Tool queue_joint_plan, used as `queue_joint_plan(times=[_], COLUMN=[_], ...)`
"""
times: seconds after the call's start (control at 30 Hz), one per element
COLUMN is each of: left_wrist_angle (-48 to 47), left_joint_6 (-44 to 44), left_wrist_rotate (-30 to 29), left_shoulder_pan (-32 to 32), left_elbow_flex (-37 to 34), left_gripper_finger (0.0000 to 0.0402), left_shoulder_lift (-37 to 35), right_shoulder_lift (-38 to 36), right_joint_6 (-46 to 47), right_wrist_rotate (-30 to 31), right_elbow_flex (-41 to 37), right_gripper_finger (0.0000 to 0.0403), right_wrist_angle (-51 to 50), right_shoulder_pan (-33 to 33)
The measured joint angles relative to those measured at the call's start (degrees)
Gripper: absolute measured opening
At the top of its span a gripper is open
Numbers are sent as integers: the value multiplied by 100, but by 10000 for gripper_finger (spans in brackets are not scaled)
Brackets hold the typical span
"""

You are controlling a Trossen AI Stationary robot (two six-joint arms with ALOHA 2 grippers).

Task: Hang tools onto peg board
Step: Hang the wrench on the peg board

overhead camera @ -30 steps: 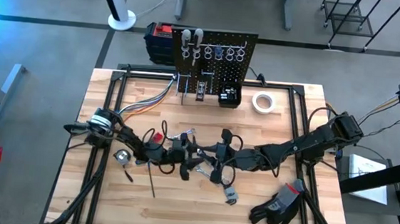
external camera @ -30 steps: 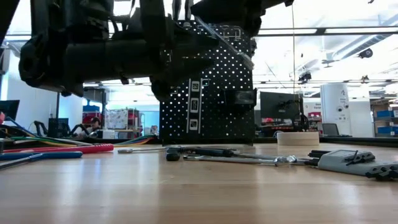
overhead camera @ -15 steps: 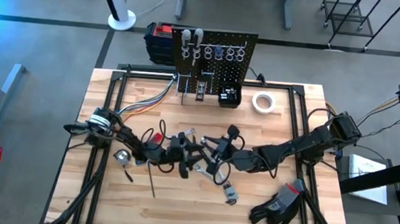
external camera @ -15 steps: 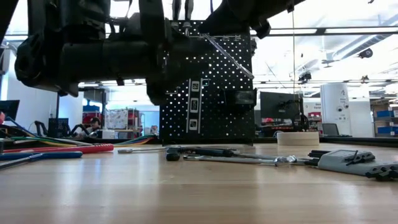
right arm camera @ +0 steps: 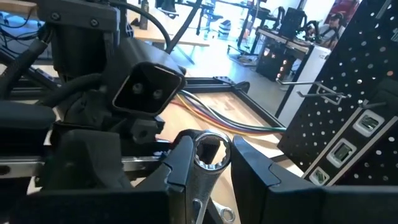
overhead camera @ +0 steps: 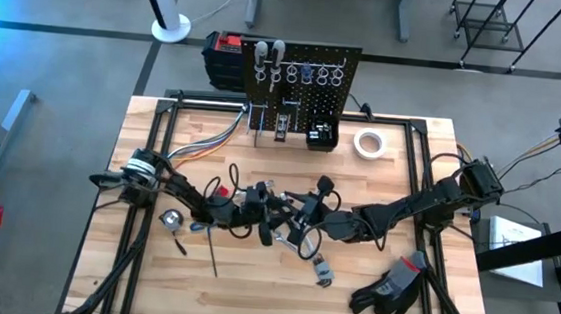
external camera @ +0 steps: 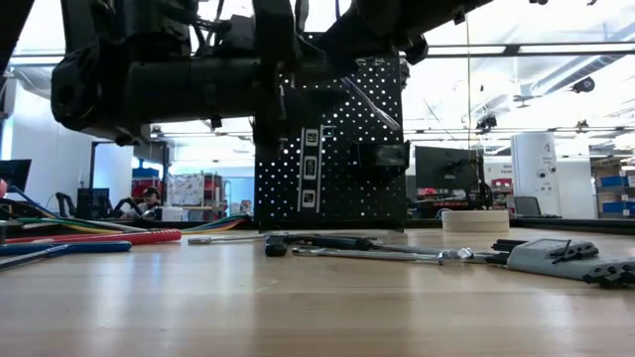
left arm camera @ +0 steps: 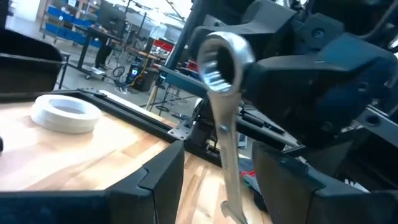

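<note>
Since the earlier frame, the left end effector [overhead camera: 259, 204] has moved only slightly and still meets the right end effector [overhead camera: 289, 216] over the middle of the surface, both raised clear of the wood. The right end effector's fingers [right arm camera: 180, 168] are clamped on the shaft of a silver wrench [right arm camera: 208, 163], its ring end standing up between them. In the left wrist view the same wrench [left arm camera: 221, 93] stands in the gap between the left end effector's own fingers [left arm camera: 163, 177], which stand apart on either side of the shaft; contact with it cannot be confirmed.

The peg board [overhead camera: 301, 83] stands upright at the far edge of the surface, a row of ring hooks along its top, some tools already hanging. A white tape roll [overhead camera: 367, 143] lies just right of it. Loose tools [external camera: 337, 243] lie on the surface in front of the board. Black gloves [overhead camera: 391, 286] rest near the front right corner.
</note>
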Motion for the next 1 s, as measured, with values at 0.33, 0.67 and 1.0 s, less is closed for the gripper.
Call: queue_joint_plan(times=[0.33,0.67,1.0], left_wrist_angle=[-252,-296,-2914], left_joint_6=[-88,171,-176], left_wrist_rotate=[14,275,2913], left_shoulder_pan=[114,123,1722], left_elbow_flex=[-23,-520,-2227], left_gripper_finger=[14,4,2], left_shoulder_lift=[2,-299,-2844], right_shoulder_lift=[0,-87,-518], right_joint_6=[-93,2,204], right_wrist_rotate=[-1,-105,-118], right_elbow_flex=[-2,-2,0], right_gripper_finger=[26,11,35], right_wrist_angle=[70,-40,-408], right_shoulder_pan=[-7,30,393])
